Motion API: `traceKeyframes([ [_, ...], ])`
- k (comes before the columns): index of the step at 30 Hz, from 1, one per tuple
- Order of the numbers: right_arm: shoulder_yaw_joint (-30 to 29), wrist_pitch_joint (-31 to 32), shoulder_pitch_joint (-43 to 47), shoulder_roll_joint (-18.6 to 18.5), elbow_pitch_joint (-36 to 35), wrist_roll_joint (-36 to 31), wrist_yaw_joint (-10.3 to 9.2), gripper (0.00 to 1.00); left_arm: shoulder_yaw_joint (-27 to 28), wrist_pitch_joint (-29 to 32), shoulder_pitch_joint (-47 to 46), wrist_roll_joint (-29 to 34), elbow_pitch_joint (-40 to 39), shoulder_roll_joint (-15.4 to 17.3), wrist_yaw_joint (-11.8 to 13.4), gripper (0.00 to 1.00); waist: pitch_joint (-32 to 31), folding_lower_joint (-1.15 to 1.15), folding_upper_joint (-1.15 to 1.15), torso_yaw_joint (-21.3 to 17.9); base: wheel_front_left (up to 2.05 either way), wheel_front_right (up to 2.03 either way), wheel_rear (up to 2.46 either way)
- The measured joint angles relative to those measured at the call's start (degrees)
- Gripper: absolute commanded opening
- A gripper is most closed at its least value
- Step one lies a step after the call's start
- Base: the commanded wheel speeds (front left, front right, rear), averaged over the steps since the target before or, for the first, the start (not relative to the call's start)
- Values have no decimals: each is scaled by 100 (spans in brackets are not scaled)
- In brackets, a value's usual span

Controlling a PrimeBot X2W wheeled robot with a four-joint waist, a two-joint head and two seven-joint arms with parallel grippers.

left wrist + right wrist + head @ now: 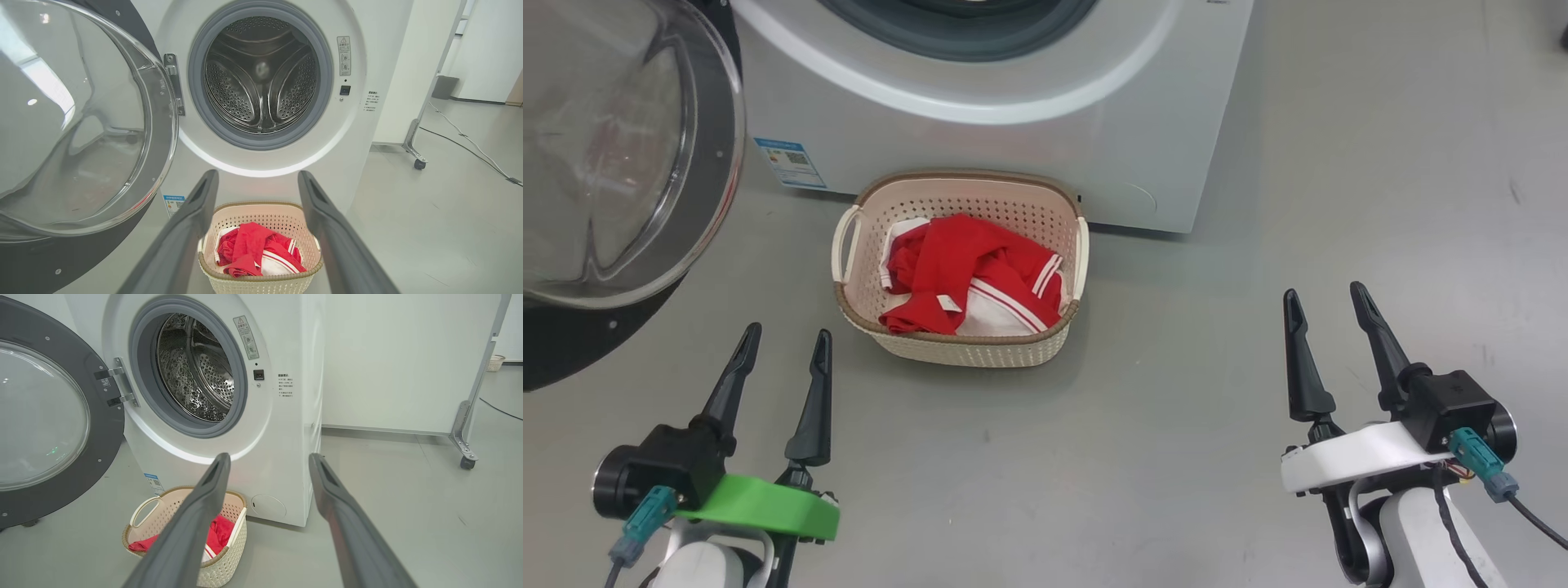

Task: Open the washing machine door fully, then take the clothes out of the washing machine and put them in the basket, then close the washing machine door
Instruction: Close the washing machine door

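Note:
The white washing machine (1045,114) (367,61) (286,428) stands with its round black-rimmed glass door (613,163) (77,122) (45,416) swung wide open to the left; the steel drum (261,77) (196,371) looks bare. The red and white clothes (968,273) (257,249) (218,535) lie in the cream basket (1045,347) (261,214) (163,506) on the floor before the machine. My left gripper (784,339) (257,179) is open, low at the left, short of the basket. My right gripper (1323,298) (267,459) is open over bare floor at the right, holding nothing.
Grey floor (1339,163) spreads right of the machine. A white panel on a wheeled metal frame (414,155) (466,449) stands to the right, with a cable (470,143) running across the floor. A second small basket (494,363) sits far back.

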Motion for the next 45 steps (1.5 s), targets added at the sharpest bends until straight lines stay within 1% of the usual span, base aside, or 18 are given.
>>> traceKeyframes([
  [3, 13, 0, -5, -8, 13, -26, 20, 100, 9, 0, -4, -25, 7, -25, 0, 100, 39, 0, 0, 197, 0, 0, 0],
  [8, 69, 0, -44, -51, 51, -98, 138, 100, 67, 0, -14, -42, -2, -81, 0, 100, 90, 0, 0, 562, 0, 0, 0],
  [16, 89, 0, -135, -51, 169, -107, 194, 100, 116, 0, -16, -42, 24, -110, 0, 100, 98, 0, 0, 1190, 0, 0, 0],
  [17, 91, 0, -136, -51, 185, -107, 201, 100, 132, 0, -16, -42, 35, -113, 0, 100, 86, 0, 0, 1350, 0, 0, 0],
  [24, 176, 0, -132, -49, 314, -107, 308, 100, 200, 0, -15, -42, 40, -130, 0, 100, 12, 0, 0, 1874, 0, 0, 0],
  [26, 192, 0, -132, -49, 324, -107, 309, 100, 199, 0, -13, -42, 47, -135, 0, 100, -19, 0, 0, 2006, 0, 0, 0],
  [27, 192, 0, -132, -49, 324, -107, 309, 100, 199, 0, -13, -42, 47, -135, 0, 100, -19, 0, 0, 2006, 0, 0, 0],
  [28, 225, 0, -132, -51, 345, -107, 320, 100, 240, 0, -9, -42, 51, -148, 0, 100, -57, 0, 0, 2128, 0, 0, 0],
  [35, 432, 0, -157, -43, 448, -107, 402, 100, 564, 0, 18, -42, -22, -162, 0, 100, -209, 0, 0, 2312, 0, 0, 0],
  [45, 498, 0, -209, -43, 550, -105, 446, 100, 591, 0, 181, -42, -98, -164, 0, 100, -304, 0, 0, 2336, 0, 0, 0],
])
